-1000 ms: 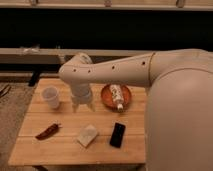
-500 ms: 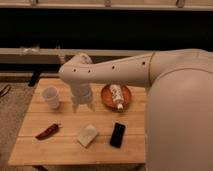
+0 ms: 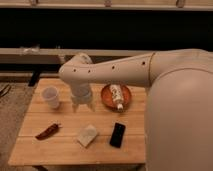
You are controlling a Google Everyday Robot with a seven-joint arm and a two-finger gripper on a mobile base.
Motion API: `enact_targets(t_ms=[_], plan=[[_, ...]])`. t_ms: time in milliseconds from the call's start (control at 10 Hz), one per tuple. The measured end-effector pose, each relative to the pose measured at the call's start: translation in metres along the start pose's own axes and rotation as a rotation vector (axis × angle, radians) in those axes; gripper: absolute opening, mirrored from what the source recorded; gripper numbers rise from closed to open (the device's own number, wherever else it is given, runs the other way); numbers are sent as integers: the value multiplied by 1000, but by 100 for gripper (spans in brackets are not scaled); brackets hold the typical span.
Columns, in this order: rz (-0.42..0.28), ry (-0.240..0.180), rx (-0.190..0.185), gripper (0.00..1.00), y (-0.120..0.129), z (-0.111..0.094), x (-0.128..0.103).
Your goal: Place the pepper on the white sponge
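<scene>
Plainly, the small slender dark-red chili pepper [image 3: 48, 131] lies flat on the light wooden slatted table [image 3: 65, 150] at the lower left of the frame, slanting from lower left up to upper right, with nothing touching it. The off-white rectangular sponge block [image 3: 87, 135] sits just to its right, near but apart, and a flat black rectangular slab [image 3: 117, 135] lies beyond that. The robot's white two-finger gripper [image 3: 82, 107] hangs at mid-frame, pointing down over the table between a white cup [image 3: 50, 96] on the left and an orange round dish [image 3: 106, 95] holding a white bottle [image 3: 117, 95] on the right. Its jaws stand spread wide and carry nothing. It is above and to the right of the pepper, not yet over it. The pepper should be very light and fairly firm, with a smooth, probably slick skin and a low, thin body. A pinch across its narrow width near the middle looks safest, jaws square to its slant. Which end bears the stem is hard to tell from here, so the ends are best avoided. The sponge looks soft and light, so it may shift if nudged.
</scene>
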Motion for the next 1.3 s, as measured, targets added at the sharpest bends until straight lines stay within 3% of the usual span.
enact_targets(t_ms=[300,500,900,1100,1300], plan=[[-21,-10,12,65,3,0,-1],[-150,-21,41,65,27,0,5],[-558,0,90,65,126,22,44],[-798,31,93,65,170,58,56],[-935,44,82,65,202,93,49]])
